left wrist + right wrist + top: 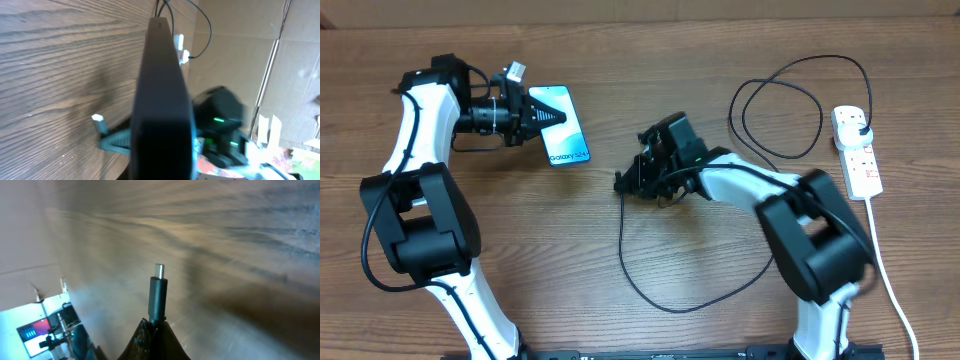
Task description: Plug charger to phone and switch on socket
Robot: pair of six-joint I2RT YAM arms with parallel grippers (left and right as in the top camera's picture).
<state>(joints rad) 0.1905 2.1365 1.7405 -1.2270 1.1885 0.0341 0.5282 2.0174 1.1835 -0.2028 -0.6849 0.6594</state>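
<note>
The phone (563,128), with a light blue screen and "Galaxy S24" text, is held up above the table's upper left. My left gripper (542,115) is shut on its left long side. In the left wrist view the phone's black edge (162,100) fills the middle, seen end-on. My right gripper (625,182) sits mid-table, shut on the charger's black connector (158,296), whose metal tip points away from the fingers. The thin black cable (650,290) loops over the table to a white plug (857,125) in the white socket strip (857,152) at the right.
The socket's white cord (885,270) runs down the right side toward the front edge. Cable loops (780,110) lie behind the right arm. Cardboard and clutter show beyond the table in the left wrist view.
</note>
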